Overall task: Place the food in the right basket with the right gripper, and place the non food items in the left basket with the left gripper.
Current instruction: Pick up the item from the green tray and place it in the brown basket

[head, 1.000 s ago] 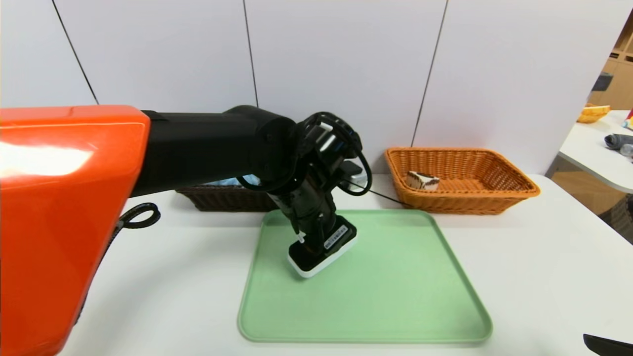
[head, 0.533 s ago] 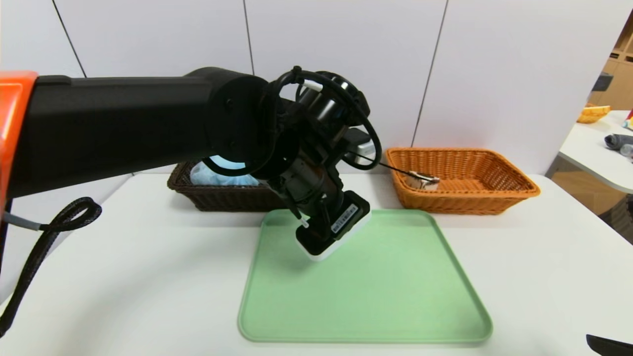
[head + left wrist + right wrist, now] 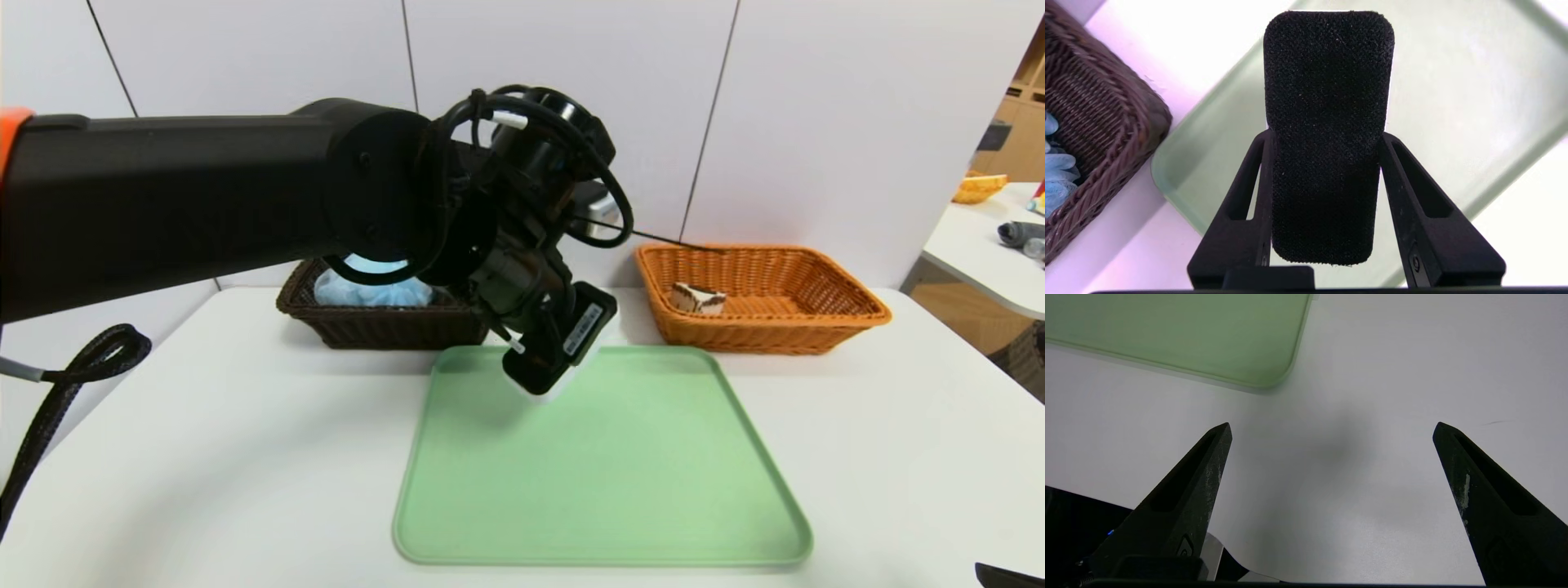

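Observation:
My left gripper [image 3: 545,347] is shut on the black-topped white block [image 3: 563,347], held tilted above the far edge of the green tray [image 3: 604,490]. In the left wrist view the block [image 3: 1327,134] fills the space between my fingers [image 3: 1249,196]. The dark brown basket [image 3: 384,327] sits behind it to the left with the light-blue pouf [image 3: 367,286] inside. The cake slice [image 3: 698,299] lies in the orange-tan basket [image 3: 784,327]. My right gripper [image 3: 1331,428] stands open over bare table at the near right, holding nothing.
The white table [image 3: 898,449] spreads around the tray. A thin black cable [image 3: 653,237] runs from my left wrist toward the orange-tan basket. Another table with items [image 3: 996,237] stands at the far right.
My left arm has lifted the block almost straight up off the tray, tilting it more. The right gripper has stayed put.

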Controlling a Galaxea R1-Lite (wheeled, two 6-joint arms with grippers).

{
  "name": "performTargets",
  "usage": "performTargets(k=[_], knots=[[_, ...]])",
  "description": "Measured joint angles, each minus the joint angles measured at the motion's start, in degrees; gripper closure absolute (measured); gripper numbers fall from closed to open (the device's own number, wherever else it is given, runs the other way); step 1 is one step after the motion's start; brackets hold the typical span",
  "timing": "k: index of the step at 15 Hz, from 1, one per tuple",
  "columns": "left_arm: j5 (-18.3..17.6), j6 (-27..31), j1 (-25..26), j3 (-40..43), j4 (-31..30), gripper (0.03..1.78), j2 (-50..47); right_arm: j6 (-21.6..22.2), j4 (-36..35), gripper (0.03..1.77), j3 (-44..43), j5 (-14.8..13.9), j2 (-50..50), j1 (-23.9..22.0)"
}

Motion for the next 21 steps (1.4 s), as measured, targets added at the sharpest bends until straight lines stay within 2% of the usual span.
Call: performTargets(k=[2,5,8,12,15,21], knots=[[1.1,-3.7,2.0,-0.1,-4.3,0.98,-0.2,0.0,-0.1,0.10,0.4,0.0,-0.2,0.0],[2.8,-3.7,7.7,-0.3,-8.6,0.98,-0.4,0.0,-0.1,0.10,0.5,0.1,-0.4,0.1],[3.4,-3.7,14.3,-0.3,-10.0,0.98,0.0,-0.1,-0.1,0.10,0.9,0.1,-0.5,0.1],[4.4,-3.9,20.1,-0.3,-15.2,0.98,1.6,-0.1,0.0,0.10,1.8,0.1,-1.0,0.1],[6.2,-3.7,22.2,-0.3,-21.7,0.98,3.5,-0.1,0.0,0.10,2.6,0.1,-1.8,0.1],[6.7,-4.8,22.8,-0.2,-24.8,0.98,5.9,-0.1,0.0,0.10,2.7,0.1,-2.2,0.1]])
